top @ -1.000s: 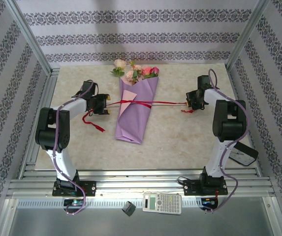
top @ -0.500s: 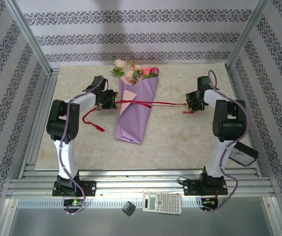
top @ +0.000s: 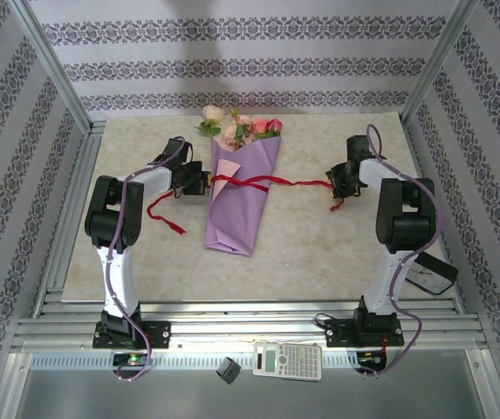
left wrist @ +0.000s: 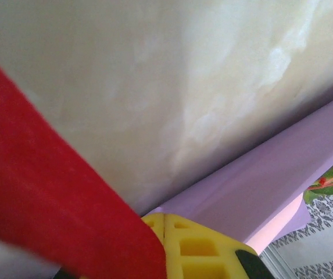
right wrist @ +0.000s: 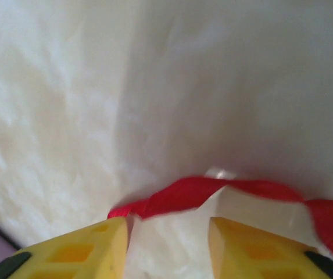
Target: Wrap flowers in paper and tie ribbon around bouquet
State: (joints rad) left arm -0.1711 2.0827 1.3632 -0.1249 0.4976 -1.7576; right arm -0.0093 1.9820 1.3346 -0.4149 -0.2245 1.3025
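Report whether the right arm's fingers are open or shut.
Open: the right fingers stand apart, the ribbon lying across the gap beyond their tips, ungripped.

Lab test cell: aluminium frame (top: pixel 232 330), patterned backdrop walls (top: pixel 232 70), marble-look table (top: pixel 319 253).

Red ribbon (top: pixel 306 182), lilac paper (top: pixel 236 214), yellow fingers (right wrist: pixel 73 254)

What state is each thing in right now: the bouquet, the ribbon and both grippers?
bouquet: wrapped, lying flat on table.
ribbon: draped across bouquet, slack on its right side.
left gripper: shut on ribbon.
right gripper: open, ribbon lying loose just ahead.
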